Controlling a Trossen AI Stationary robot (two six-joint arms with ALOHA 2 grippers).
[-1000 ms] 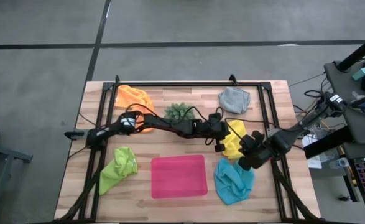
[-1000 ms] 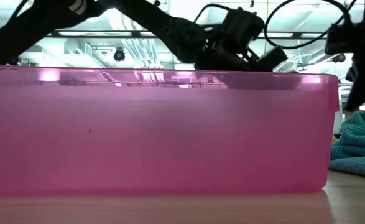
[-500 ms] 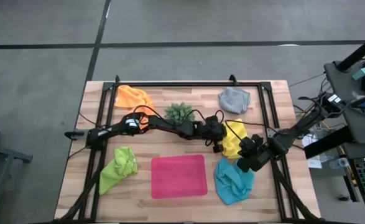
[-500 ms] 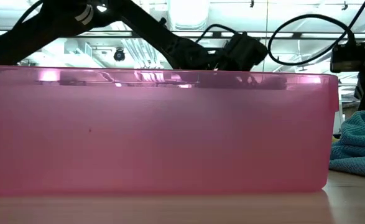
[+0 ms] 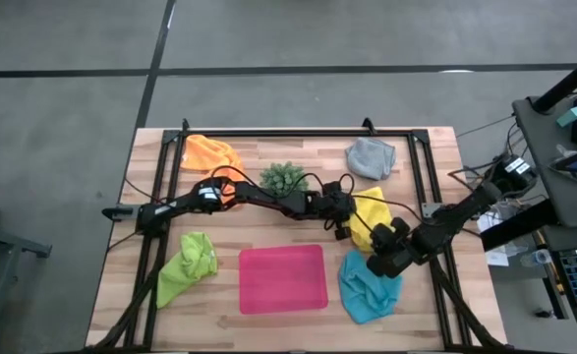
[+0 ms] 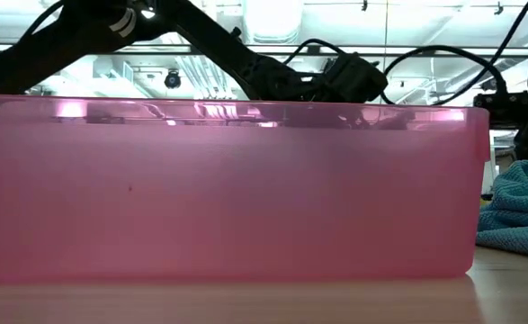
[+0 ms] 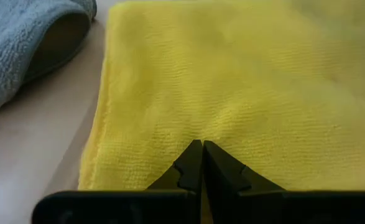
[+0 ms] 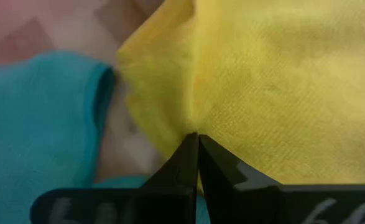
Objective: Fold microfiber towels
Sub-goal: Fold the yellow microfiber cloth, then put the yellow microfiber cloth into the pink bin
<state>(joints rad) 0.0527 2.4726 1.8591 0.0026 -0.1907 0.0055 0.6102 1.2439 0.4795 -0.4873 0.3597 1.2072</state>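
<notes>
A yellow towel [image 5: 373,210] lies flat on the table right of centre. My left gripper [image 5: 350,229] [image 7: 201,148] reaches in from the table's left and stands shut on the towel's left part. My right gripper [image 5: 375,263] [image 8: 194,140] is shut at the towel's near corner, beside the light blue towel [image 5: 369,291] [image 8: 39,112]. The orange towel [image 5: 212,153], grey towel [image 5: 371,157] [image 7: 27,37] and lime green towel [image 5: 188,264] lie crumpled nearer the table's edges. My left gripper's shut fingertips [image 7: 193,155] slant down from the table's left onto the yellow towel's top face [image 7: 201,127], a little in from its left edge. The cloth lies flat there; whether the tips press it I cannot tell. My right gripper's shut fingertips [image 8: 188,152] point steeply down at the yellow towel's near corner, where a raised crease [image 8: 191,115] runs up to them. I cannot tell whether they press the cloth or pinch any of it.
A pink tray [image 5: 283,278] [image 6: 246,180] lies at the near middle and hides most of the low view. A small spiky green plant [image 5: 283,177] stands behind the left arm. A black frame [image 5: 298,131] runs around the table's edges.
My left gripper has sunk onto the yellow towel. My right gripper has come down to the yellow towel's near corner. Both have stayed shut.
</notes>
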